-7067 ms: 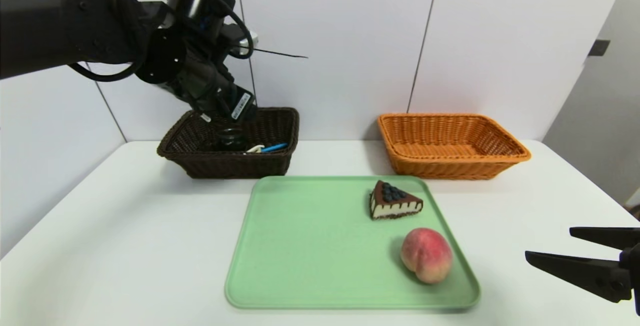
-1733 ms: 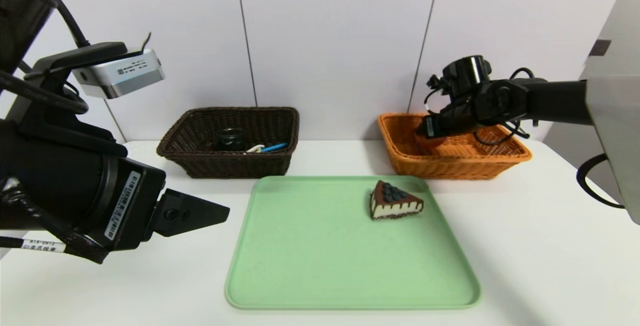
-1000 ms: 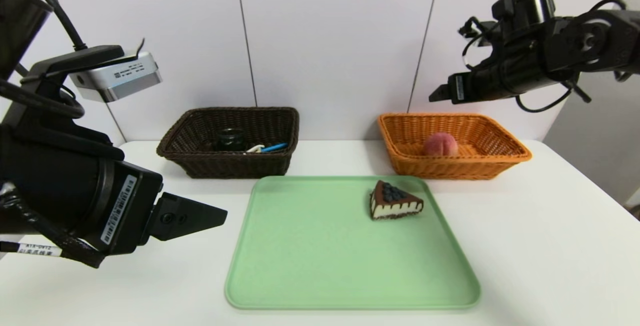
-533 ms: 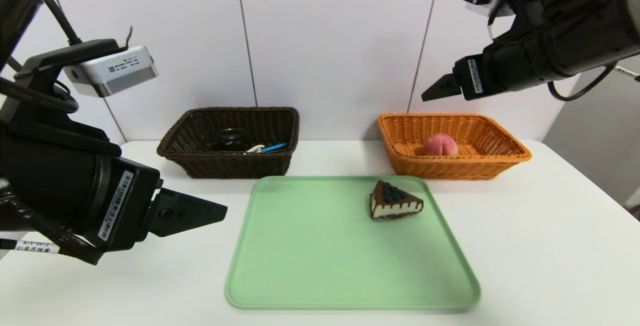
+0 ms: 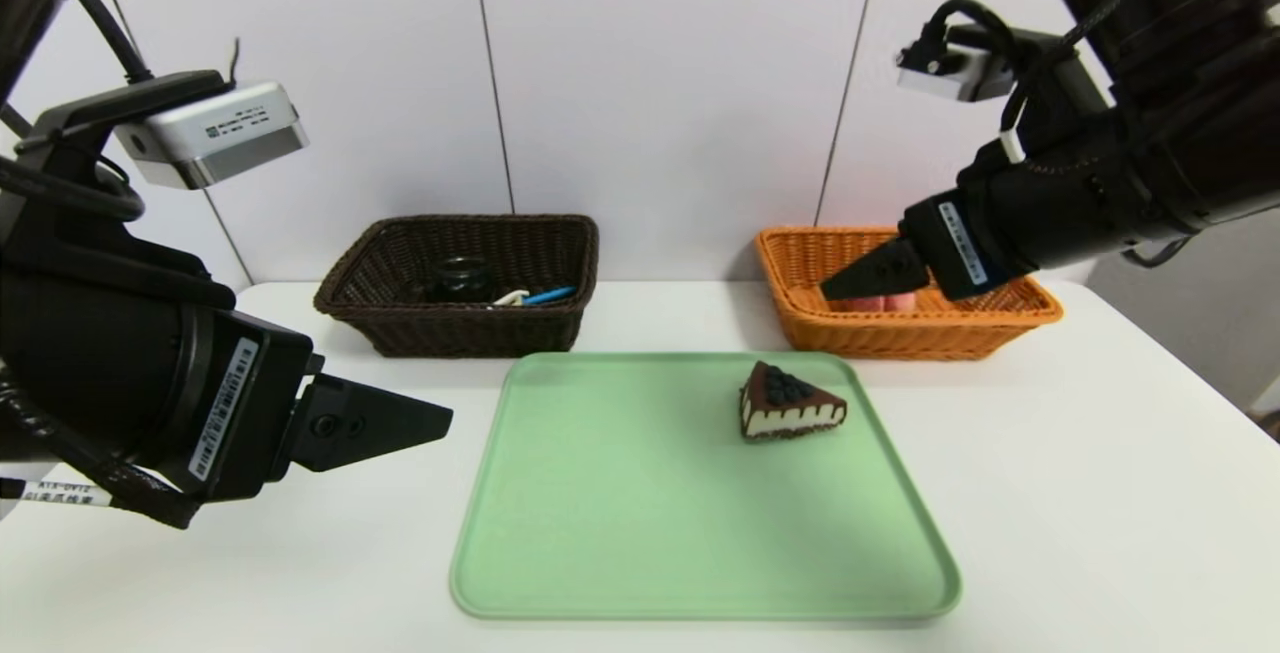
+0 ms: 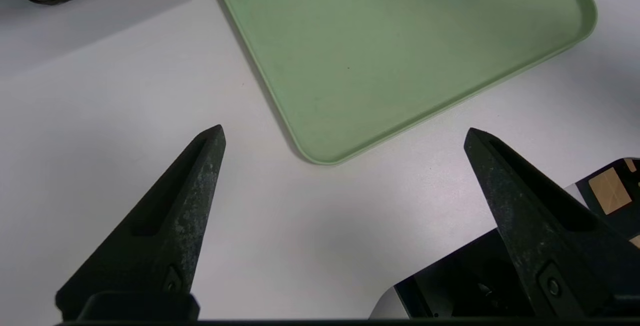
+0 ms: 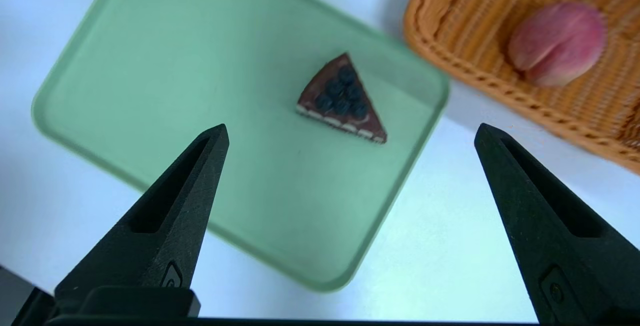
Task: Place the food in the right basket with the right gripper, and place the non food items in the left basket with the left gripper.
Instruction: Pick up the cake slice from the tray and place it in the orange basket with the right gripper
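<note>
Your right gripper [image 7: 350,129] is hanging spread, angled down toward the chocolate cake wedge [image 5: 790,401], which is lying on the green tray [image 5: 620,493], tip pointing toward the light orange basket [image 5: 1000,318]; left gripper [image 6: 345,134] spread.

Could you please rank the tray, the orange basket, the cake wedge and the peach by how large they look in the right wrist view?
1. Tray, clearly largest.
2. Orange basket, though cut off by the frame, so its full extent is unsure.
3. Peach and cake wedge look about alike; I would not rank them.

White table [image 5: 1100,493] bears tray [image 5: 620,533] (green), two baskets [image 5: 560,328].
</note>
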